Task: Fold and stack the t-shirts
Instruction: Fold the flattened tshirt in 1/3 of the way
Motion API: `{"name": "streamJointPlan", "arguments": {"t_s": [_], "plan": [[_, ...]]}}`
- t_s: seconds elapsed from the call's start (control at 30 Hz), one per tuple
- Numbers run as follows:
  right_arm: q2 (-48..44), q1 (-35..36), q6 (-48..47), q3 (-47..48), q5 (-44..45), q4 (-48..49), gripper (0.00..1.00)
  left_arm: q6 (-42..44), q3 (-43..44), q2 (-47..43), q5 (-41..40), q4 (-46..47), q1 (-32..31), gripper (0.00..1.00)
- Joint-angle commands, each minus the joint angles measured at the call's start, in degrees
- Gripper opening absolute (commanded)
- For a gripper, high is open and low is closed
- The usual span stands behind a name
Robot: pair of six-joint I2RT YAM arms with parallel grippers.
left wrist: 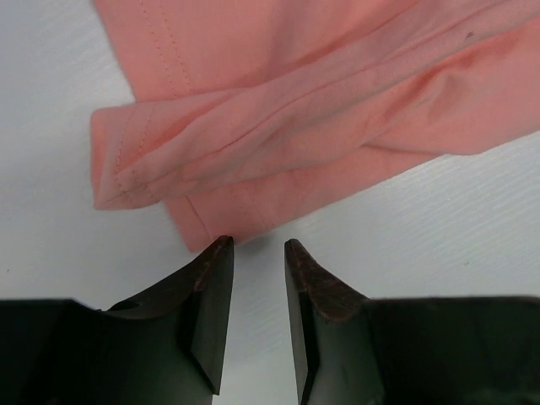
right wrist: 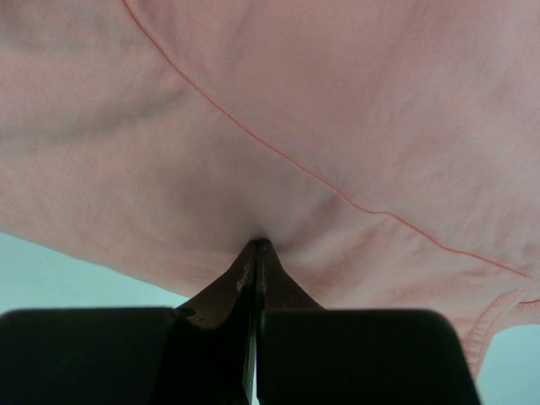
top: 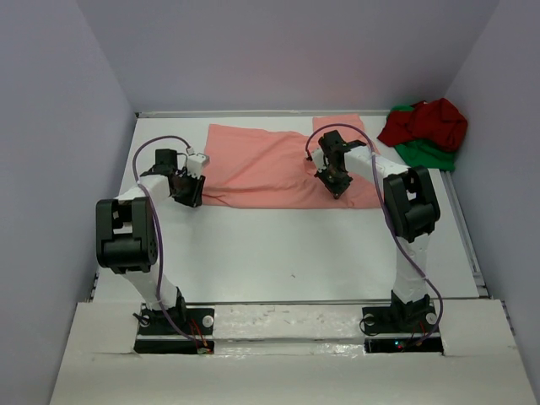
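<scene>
A white surface [top: 278,253], closed in by pale lavender walls [top: 51,126] on three sides, carried all three shirts. The salmon-pink shirt [top: 253,169] lay spread across the far half of the surface between the two arms, mostly flat, with a sleeve reaching toward the back edge at its right end. The dark red shirt [top: 430,122] sat crumpled in the far right corner on top of the green shirt [top: 426,154], of which only the edges showed at the front and at the back left. This pile lay just beside the pink shirt's right end. The left claw [top: 187,191] rested at the pink shirt's near left corner. In the left wrist view, the left claw [left wrist: 257,245] stood released, its two dark fingers [left wrist: 211,287] parted over the bare surface [left wrist: 439,228]. Their tips lay just short of a folded, hemmed corner of the pink shirt [left wrist: 321,110], with no cloth between them. The right claw [top: 337,184] was lowered onto the shirt's right part, near its front edge. In the right wrist view, the right claw [right wrist: 257,245] was clenched, fingers pressed together, pinching a small pucker of the pink cloth [right wrist: 295,110]. A stitched seam ran diagonally across the cloth above the pinch.
</scene>
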Motion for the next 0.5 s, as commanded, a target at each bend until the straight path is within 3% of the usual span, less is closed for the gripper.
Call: {"name": "streamJointPlan", "arguments": {"t_s": [0.0, 0.47], "plan": [[1.4, 0.3, 0.3, 0.0, -0.5, 0.1, 0.0, -0.5, 2.4, 0.5, -0.3, 0.0, -0.5, 0.4], [1.5, 0.3, 0.0, 0.8, -0.2, -0.4, 0.0, -2.1, 1.8, 0.3, -6.1, 2.5, -1.0, 0.36]]}}
